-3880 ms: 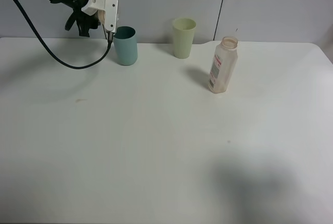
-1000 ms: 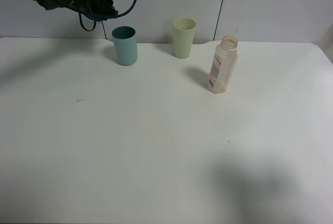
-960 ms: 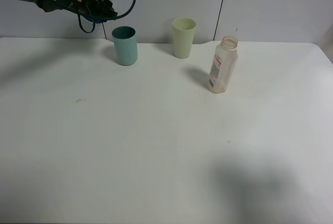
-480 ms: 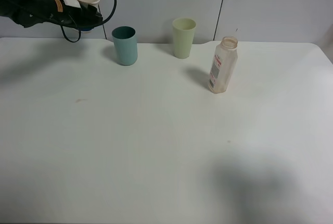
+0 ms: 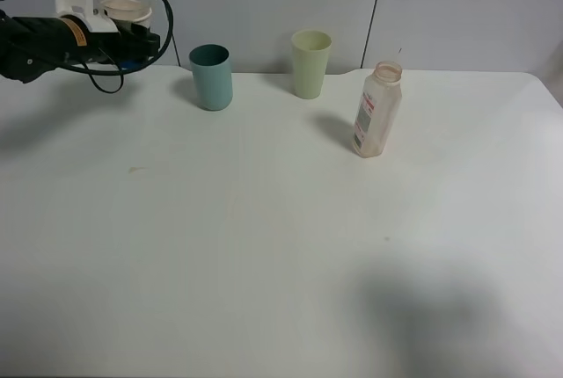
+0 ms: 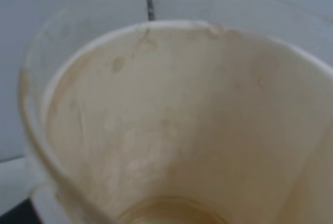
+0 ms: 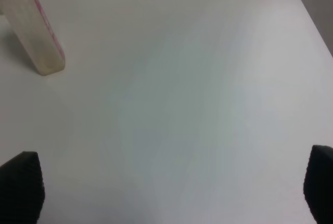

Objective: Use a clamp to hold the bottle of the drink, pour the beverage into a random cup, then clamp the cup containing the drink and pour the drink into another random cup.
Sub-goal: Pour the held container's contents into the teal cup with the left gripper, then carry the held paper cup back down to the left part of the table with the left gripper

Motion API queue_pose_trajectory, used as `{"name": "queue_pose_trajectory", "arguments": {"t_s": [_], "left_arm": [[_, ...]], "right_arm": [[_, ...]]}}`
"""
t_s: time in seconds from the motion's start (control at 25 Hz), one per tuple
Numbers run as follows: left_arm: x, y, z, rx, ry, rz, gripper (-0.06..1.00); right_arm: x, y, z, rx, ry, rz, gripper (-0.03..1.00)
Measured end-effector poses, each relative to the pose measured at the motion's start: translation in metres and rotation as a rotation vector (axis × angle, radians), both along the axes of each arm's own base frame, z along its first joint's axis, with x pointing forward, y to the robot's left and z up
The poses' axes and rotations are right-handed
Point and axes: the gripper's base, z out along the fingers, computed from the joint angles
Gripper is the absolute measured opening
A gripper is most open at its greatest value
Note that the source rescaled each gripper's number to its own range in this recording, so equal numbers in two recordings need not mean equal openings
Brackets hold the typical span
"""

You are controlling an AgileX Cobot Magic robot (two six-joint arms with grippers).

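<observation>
Teal tumbler (image 5: 211, 76) upright, stained cup (image 6: 177, 130) (held) nearly empty

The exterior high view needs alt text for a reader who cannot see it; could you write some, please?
The left gripper holds a cream cup raised at far left; a teal tumbler, a yellow-green tumbler and a bottle stand on a white table.

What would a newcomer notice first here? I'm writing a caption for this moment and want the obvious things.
First, the left gripper raised at the table's far left, holding a cup whose stained inside fills the left wrist view, with only a little brown liquid at its bottom. Next come the teal tumbler and the pale yellow-green tumbler along the back edge, with the bottle standing upright to their right.
</observation>
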Motion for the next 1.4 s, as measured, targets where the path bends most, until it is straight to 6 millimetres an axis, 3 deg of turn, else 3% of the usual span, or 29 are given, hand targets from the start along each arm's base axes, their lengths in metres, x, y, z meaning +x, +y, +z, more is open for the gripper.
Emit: {"name": "queue_pose_trajectory", "arguments": {"t_s": [0.52,1.4], "left_arm": [[-0.039,0.028,-0.031,-0.095,-0.083,0.034,0.01],[-0.089,0.058,-0.06,-0.113,-0.103,0.149,0.01]], "right_arm": [[0.0,0.0,0.0,0.0,0.0,0.0,1.0],[0.0,0.0,0.0,0.0,0.0,0.0,1.0]]}}
